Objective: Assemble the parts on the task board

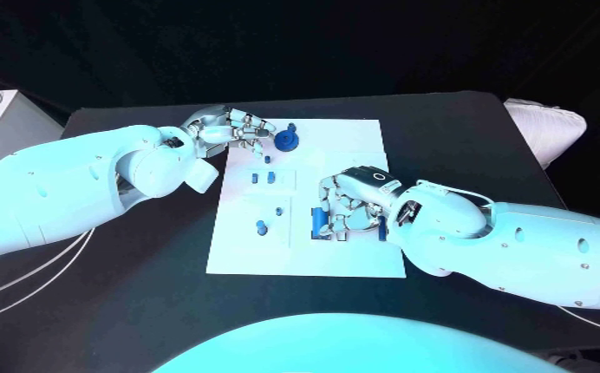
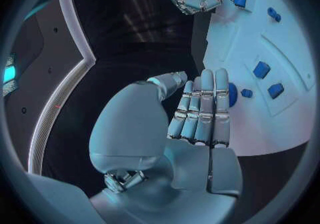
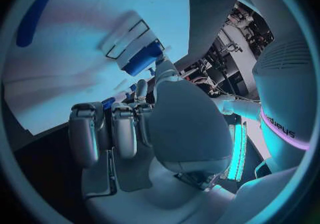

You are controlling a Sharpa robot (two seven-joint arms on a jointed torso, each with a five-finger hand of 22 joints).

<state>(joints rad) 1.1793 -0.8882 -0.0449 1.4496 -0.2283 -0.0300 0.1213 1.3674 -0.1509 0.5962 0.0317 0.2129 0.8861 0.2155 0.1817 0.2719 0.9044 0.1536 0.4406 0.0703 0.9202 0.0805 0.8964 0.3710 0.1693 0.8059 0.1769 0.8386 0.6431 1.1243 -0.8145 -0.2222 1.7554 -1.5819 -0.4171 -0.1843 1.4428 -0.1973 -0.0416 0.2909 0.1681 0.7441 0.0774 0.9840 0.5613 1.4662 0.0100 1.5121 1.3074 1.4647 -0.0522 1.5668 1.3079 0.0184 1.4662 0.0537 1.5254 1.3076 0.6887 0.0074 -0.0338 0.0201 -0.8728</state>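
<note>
Fingers of right hand [image 1: 348, 208] hide its grasp, unclear; left hand [image 1: 231, 130] empty, fingers straight.

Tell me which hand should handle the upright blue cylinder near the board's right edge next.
The right hand. It is already close to that blue cylinder on the task board. The left hand is at the board's far left corner, beside the round blue part, well away from it.
</note>
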